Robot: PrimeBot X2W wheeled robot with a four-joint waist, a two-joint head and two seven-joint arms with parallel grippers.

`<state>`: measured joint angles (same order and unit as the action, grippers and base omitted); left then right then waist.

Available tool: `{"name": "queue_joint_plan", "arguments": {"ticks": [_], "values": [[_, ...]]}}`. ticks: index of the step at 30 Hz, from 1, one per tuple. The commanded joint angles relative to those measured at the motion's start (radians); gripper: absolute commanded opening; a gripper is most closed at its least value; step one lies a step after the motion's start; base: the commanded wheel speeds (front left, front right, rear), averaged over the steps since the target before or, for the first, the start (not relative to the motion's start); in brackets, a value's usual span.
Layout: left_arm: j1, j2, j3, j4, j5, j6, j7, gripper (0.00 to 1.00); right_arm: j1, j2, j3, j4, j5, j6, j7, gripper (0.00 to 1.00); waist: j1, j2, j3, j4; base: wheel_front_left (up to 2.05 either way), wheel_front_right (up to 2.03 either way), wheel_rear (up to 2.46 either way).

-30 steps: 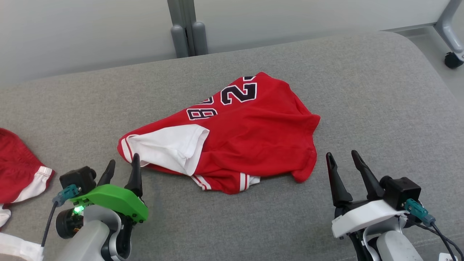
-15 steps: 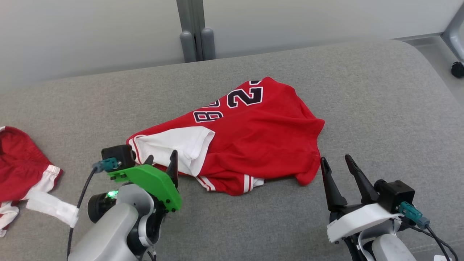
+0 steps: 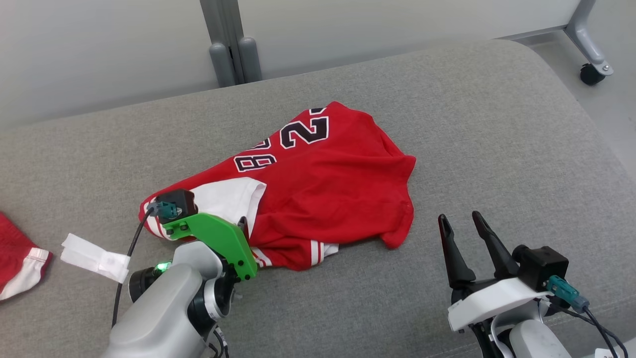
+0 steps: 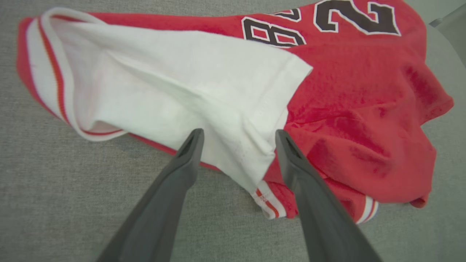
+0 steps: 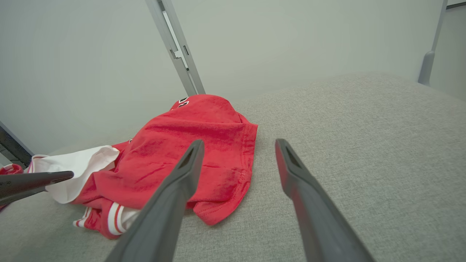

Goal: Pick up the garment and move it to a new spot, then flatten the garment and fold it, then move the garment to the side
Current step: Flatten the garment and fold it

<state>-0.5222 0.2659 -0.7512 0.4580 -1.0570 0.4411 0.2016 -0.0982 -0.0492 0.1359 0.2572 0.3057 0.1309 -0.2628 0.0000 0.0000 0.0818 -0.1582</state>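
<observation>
Head view, crumpled red garment (image 3: 328,189), white lining showing, black numerals

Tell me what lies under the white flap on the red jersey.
Beneath the white fabric flap, red-and-white striped trim of the red numbered jersey peeks out, on the grey upholstered cushion. Anything deeper is covered.

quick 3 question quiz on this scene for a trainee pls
1. True or false: the left gripper is shut on the crumpled red jersey with black numbers.
2. In the left wrist view, what shows between the left gripper's fingertips? A red hem; B white inside-out panel; C black numbers.
3. Fill in: the right gripper, over the grey fabric cushion and apart from the jersey, is ____.
Key: 1 false; 2 B; 3 open.
</observation>
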Motion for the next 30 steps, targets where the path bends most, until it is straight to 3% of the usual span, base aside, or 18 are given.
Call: {"name": "queue_joint_plan", "arguments": {"ticks": [1,3,4,5,13,18,23,28,30], "values": [[-0.014,0.004,-0.004,0.009,0.007,0.01,0.001,1.0,0.001,-0.002,0.001,0.0,0.004,0.0,-0.003,1.0,0.0,0.0,0.0,-0.006,0.0,0.0,0.0],[-0.019,0.01,-0.015,0.022,0.019,0.011,0.004,1.0,0.0,-0.002,0.003,0.002,0.006,0.0,-0.003,1.0,0.0,0.0,-0.001,-0.01,0.0,0.0,0.0],[-0.021,0.012,-0.018,0.028,0.026,0.008,-0.003,0.3,-0.001,-0.002,0.004,0.002,0.007,0.0,-0.003,1.0,0.0,0.0,-0.003,-0.012,0.0,0.0,0.0],[-0.021,0.012,-0.019,0.033,0.027,0.002,-0.005,0.0,-0.001,-0.002,0.005,0.002,0.008,0.0,-0.003,1.0,0.0,0.0,-0.004,-0.013,0.0,0.0,0.0],[0.022,0.001,0.025,0.045,-0.002,-0.054,-0.098,0.0,0.013,-0.002,-0.012,-0.002,-0.002,0.0,-0.003,1.0,0.0,0.0,-0.015,0.01,0.0,0.0,0.0],[0.103,0.043,0.057,-0.02,-0.023,-0.075,-0.157,0.0,0.023,-0.002,-0.023,-0.006,-0.009,0.0,-0.003,1.0,0.0,0.0,-0.019,0.046,0.0,0.0,0.0],[0.234,0.118,0.077,-0.153,-0.025,-0.038,-0.197,0.0,0.03,-0.002,-0.037,-0.011,-0.011,0.0,-0.003,1.0,0.0,0.0,-0.015,0.092,0.0,0.0,0.0],[0.346,0.204,0.085,-0.271,-0.006,0.039,-0.202,0.0,0.026,-0.002,-0.04,-0.014,-0.011,0.0,-0.003,1.0,0.0,0.0,-0.007,0.132,0.0,0.0,0.0],[0.358,0.225,0.08,-0.29,0.012,0.041,-0.217,0.0,0.02,-0.002,-0.036,-0.013,-0.013,0.0,-0.003,1.0,0.0,0.0,-0.004,0.143,0.0,0.0,0.0]]}}
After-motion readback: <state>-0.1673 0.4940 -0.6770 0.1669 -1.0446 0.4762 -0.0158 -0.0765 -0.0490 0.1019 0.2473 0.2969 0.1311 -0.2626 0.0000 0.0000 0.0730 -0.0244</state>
